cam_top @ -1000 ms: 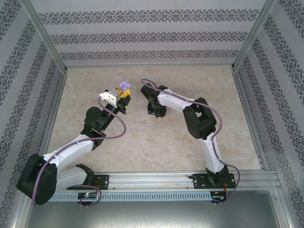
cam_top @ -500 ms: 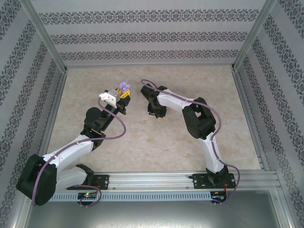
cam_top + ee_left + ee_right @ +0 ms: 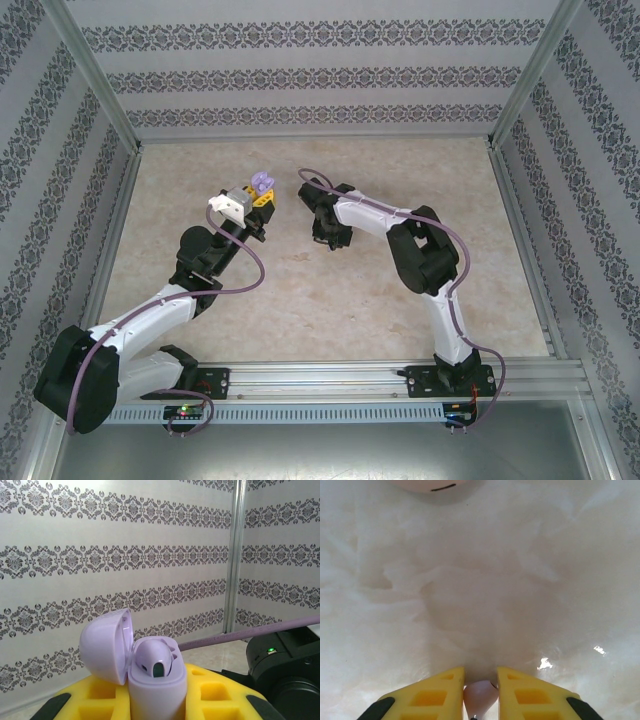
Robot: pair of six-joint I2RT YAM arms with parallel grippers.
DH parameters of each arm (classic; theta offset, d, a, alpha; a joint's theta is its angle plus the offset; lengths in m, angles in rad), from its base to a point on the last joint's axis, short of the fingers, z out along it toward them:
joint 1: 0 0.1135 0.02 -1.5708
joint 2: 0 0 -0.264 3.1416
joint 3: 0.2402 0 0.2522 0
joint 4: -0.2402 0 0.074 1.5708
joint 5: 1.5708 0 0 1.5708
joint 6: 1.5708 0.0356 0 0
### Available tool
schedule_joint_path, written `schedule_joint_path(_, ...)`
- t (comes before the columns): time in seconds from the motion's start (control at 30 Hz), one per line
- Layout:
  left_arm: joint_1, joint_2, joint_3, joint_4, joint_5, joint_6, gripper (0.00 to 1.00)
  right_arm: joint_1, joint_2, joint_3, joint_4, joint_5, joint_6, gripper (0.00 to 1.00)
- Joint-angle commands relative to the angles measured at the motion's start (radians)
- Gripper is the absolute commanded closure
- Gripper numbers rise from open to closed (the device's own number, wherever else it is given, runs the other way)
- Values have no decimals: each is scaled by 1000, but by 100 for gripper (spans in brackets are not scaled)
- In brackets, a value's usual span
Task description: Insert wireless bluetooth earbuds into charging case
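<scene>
Progress looks partial: left end effector (image 3: 157, 700) clamps the open lilac case (image 3: 145, 665) aloft. Right end effector (image 3: 481, 680) straddles a pale earbud (image 3: 481, 695) at the worktop (image 3: 480, 580) — carrying and seating remain.

Open lilac case (image 3: 156, 692), pink earbud (image 3: 480, 695)

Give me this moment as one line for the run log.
left end effector: holds lilac case, lid open, lilac earbud seated | right end effector: part open around pink earbud, low over table
</scene>
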Motion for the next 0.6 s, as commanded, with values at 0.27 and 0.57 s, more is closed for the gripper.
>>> schedule_joint_path(0.27, 16, -16, 45, -14, 43, -11, 100, 8, -148, -116, 108, 29, -51, 80)
schedule_joint_path(0.57, 17, -24, 71, -46, 115, 7, 100, 8, -339, -197, 168, 52, -94, 81)
